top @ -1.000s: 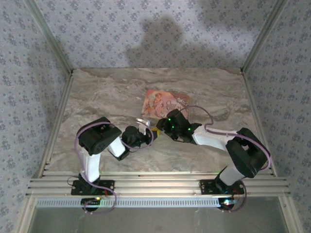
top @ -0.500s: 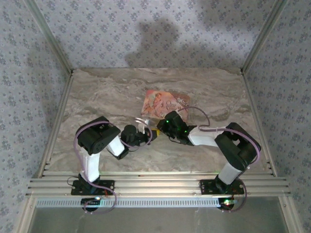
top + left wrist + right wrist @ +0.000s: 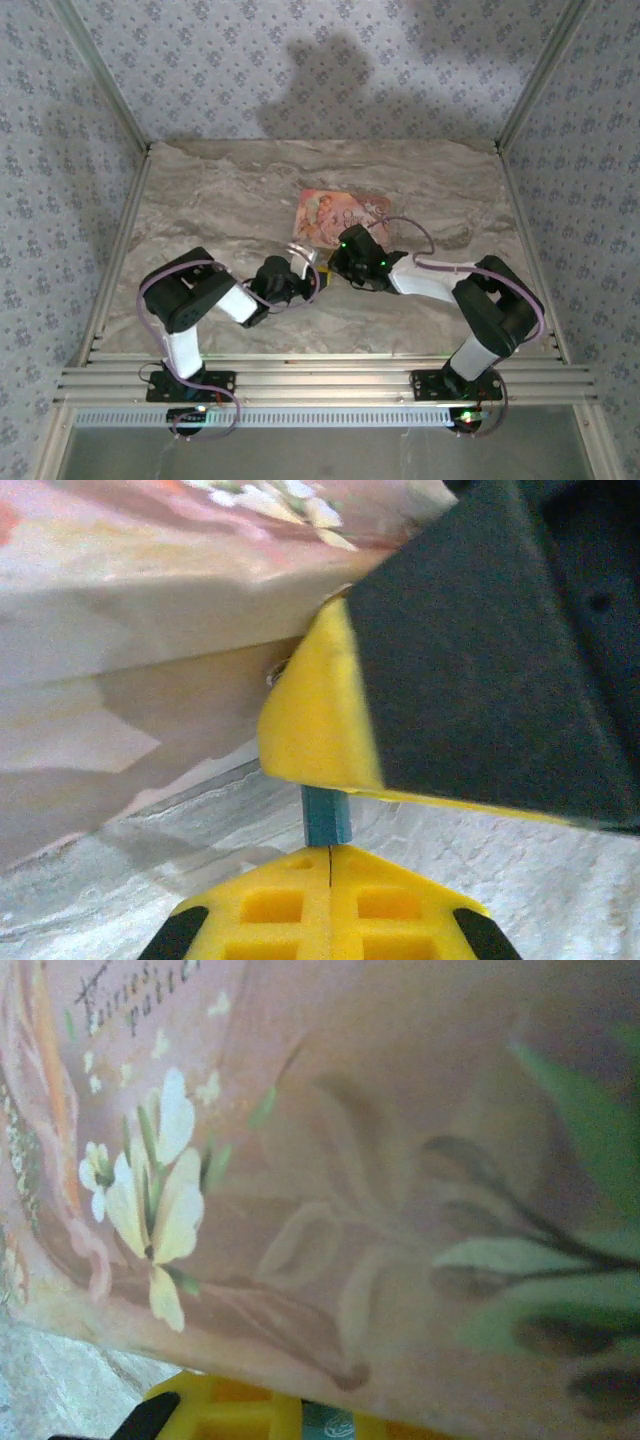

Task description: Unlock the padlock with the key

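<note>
You had the left gripper (image 3: 329, 872) clamped on what seemed the teal key (image 3: 327, 816), upright beside the pink box (image 3: 340, 212), so the right gripper (image 3: 326, 264), its jaws' state unclear, could meet it; the padlock (image 3: 300, 251) seemed to be the silvery glint between them.

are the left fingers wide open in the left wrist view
No, the yellow left fingers meet at a thin seam, pinching a small blue piece.

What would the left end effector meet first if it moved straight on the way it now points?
Probably a yellow finger of the right end effector, directly ahead of the left end effector and the small blue piece it grips. The pink box lies behind that; depth is unclear.
</note>
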Controlling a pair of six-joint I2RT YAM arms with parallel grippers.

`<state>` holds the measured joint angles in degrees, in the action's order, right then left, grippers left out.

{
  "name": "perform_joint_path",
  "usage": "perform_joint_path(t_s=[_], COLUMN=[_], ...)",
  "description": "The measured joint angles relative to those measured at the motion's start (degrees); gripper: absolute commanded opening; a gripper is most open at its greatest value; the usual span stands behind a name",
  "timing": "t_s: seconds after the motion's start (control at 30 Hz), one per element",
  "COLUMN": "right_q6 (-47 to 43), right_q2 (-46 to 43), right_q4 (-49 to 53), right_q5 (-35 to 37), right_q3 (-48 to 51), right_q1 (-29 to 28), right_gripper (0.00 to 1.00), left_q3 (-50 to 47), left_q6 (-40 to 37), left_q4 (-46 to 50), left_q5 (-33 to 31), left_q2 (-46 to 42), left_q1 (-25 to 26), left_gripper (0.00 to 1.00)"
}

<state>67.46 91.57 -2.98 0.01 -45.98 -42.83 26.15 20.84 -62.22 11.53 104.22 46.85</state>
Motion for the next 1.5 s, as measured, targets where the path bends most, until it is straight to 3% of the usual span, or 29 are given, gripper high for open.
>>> perform_joint_path(t_s=[0.17,0.3,0.37,0.5,0.6,0.83,1.07,1.5], right_q6=[-1.4,-1.5,-1.5,-1.6,-2.1,-2.4,-2.1,-1.2], right_q2=[-0.2,-0.3,-0.3,-0.4,-1.9,-8.8,-9.6,0.2], right_q4=[7.2,8.5,8.7,9.6,10.3,10.6,8.0,-5.8], right_q5=[-0.9,-1.2,-1.3,-1.9,-2.5,-1.7,-1.2,-3.1], right_q3=[-2.6,-3.2,-3.4,-3.7,-4.0,-3.7,-0.2,1.7], right_q1=[1.1,1.3,1.3,1.2,0.7,1.4,1.4,0.4], right_gripper=[0.00,0.03,0.15,0.56,0.65,0.68,0.64,0.59], left_q3=[3.4,3.7,3.7,3.6,2.4,0.0,-0.7,-2.0], left_q6=[-11.7,-13.5,-13.4,-12.4,-9.7,-3.0,1.2,9.1], left_q4=[10.1,11.3,11.4,11.2,8.9,2.2,-1.7,-4.1], left_q5=[-12.5,-14.8,-14.7,-13.0,-10.3,-5.7,-2.8,10.9], left_q2=[-2.8,-3.2,-3.2,-3.2,-3.2,-0.8,0.7,0.7], left_q1=[6.4,6.5,6.4,5.3,2.8,-0.8,-1.5,-8.4], left_gripper=[0.00,0.00,0.00,0.00,0.00,0.00,0.00,0.00])
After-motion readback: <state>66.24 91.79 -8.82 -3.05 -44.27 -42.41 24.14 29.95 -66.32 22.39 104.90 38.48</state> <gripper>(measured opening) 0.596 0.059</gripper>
